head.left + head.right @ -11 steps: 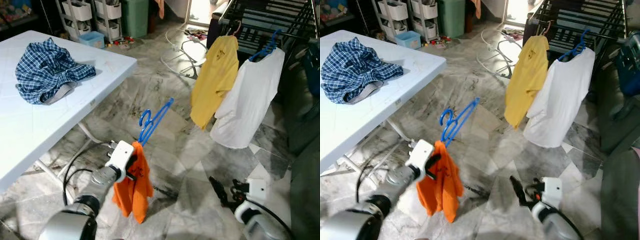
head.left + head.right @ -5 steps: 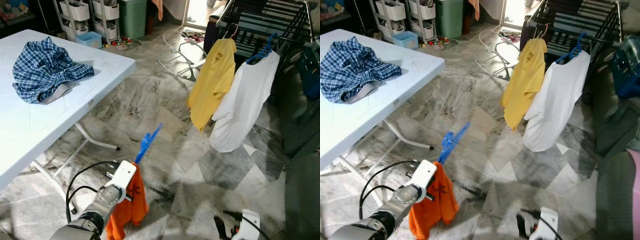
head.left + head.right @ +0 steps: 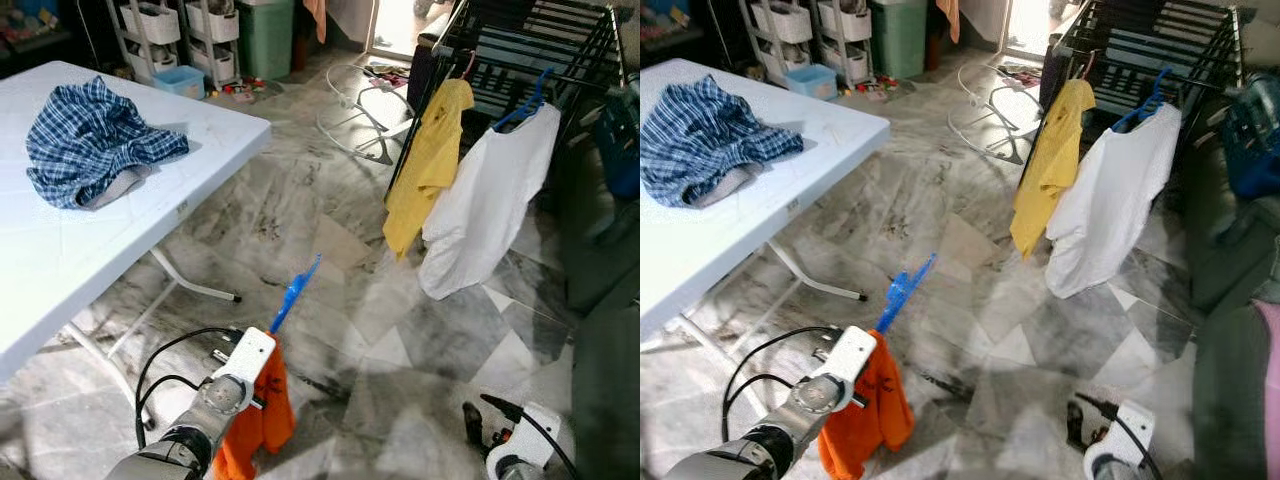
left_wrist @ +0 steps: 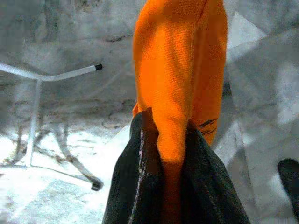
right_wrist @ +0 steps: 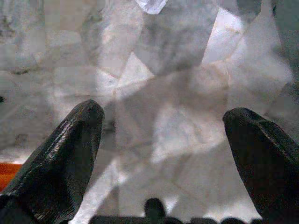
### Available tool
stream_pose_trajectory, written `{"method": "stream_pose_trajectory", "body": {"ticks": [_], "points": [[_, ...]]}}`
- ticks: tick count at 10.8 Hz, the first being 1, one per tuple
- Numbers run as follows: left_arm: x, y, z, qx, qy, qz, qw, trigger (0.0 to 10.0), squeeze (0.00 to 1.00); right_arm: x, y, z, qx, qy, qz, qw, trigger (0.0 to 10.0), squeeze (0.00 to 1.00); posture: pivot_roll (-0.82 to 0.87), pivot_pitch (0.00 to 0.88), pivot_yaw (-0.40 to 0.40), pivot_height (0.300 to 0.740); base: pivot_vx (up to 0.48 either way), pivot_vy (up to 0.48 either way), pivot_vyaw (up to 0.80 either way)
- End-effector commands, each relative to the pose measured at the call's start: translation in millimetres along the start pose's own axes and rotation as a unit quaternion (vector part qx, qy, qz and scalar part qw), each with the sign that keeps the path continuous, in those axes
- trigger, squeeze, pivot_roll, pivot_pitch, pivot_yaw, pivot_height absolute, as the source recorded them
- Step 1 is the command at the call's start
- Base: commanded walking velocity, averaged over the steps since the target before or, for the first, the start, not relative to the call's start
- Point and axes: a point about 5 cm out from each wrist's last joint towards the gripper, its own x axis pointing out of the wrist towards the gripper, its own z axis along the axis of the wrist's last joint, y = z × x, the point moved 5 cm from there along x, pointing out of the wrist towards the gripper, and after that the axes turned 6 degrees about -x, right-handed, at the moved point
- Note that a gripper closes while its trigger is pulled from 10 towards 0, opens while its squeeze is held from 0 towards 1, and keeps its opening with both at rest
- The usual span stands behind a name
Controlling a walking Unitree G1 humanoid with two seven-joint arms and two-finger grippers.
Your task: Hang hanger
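My left gripper [image 4: 169, 140] is shut on an orange shirt [image 3: 268, 412] that hangs from a blue hanger [image 3: 293, 290]. It holds them low at the bottom left, above the marble floor, with the hanger's hook pointing up and away. My right gripper [image 5: 163, 116] is open at the lower right, its two black fingers [image 3: 478, 425] wide apart over bare floor. A black drying rack [image 3: 520, 45] stands at the far right. On it hang a yellow shirt [image 3: 430, 165] and a white shirt [image 3: 490, 200], the white one on a blue hanger [image 3: 525, 105].
A white folding table [image 3: 60, 270] with a crumpled blue plaid shirt [image 3: 95, 140] stands on the left, its legs [image 3: 190, 285] near my left arm. Black cables [image 3: 165, 360] loop beside that arm. Storage drawers [image 3: 185, 25] and a green bin [image 3: 265, 35] stand at the back.
My left gripper has sunk lower with the orange shirt and hanger. The right gripper has also sunk lower, toward the bottom edge. The yellow shirt has turned narrower.
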Motion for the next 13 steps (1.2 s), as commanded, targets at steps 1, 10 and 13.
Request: {"method": "stream_pose_trajectory", "body": {"ticks": [1,10,13], "points": [[1.9,-4.0,8.6,0.017,-0.006,-0.009,1.000,4.6,0.00,-2.9,-6.0,-6.4,0.021,0.005,-0.018,1.000,10.0,0.84,0.06,0.000,-0.045,0.740,0.000,0.000,0.00],[2.4,-51.7,12.0,0.079,-0.005,-0.082,0.993,10.0,0.00,-34.9,-51.6,-34.5,0.054,-0.025,-0.125,0.990,10.0,0.12,-0.17,0.000,0.066,0.740,0.000,0.000,-0.05],[2.4,-56.9,13.2,0.082,-0.004,-0.090,0.993,10.0,0.00,-37.4,-49.3,-32.4,0.042,-0.041,-0.127,0.990,10.0,0.11,-0.21,0.000,0.092,0.740,0.000,0.000,0.00]]}}
